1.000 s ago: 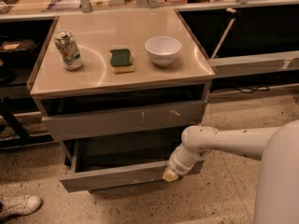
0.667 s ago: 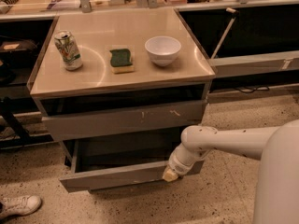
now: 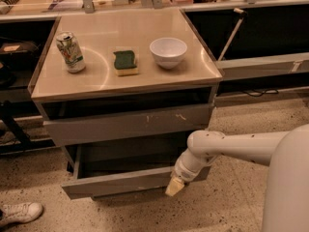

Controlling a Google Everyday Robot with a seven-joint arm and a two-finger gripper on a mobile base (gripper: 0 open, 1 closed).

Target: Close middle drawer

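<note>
- The middle drawer (image 3: 116, 182) stood pulled out, below the scratched drawer front (image 3: 130, 122).
- The hand (image 3: 175, 186) sat at its panel's right end; we could not tell its opening.
- We judged a square, steady push best.

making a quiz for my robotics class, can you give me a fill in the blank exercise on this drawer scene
1. The middle drawer stands ___, its front panel pulled forward.
2. The end effector is by the ___ end of that front panel.
3. On the cabinet top, the green sponge lies ___ the can and the white bowl.
Missing words: open; right; between.
</note>
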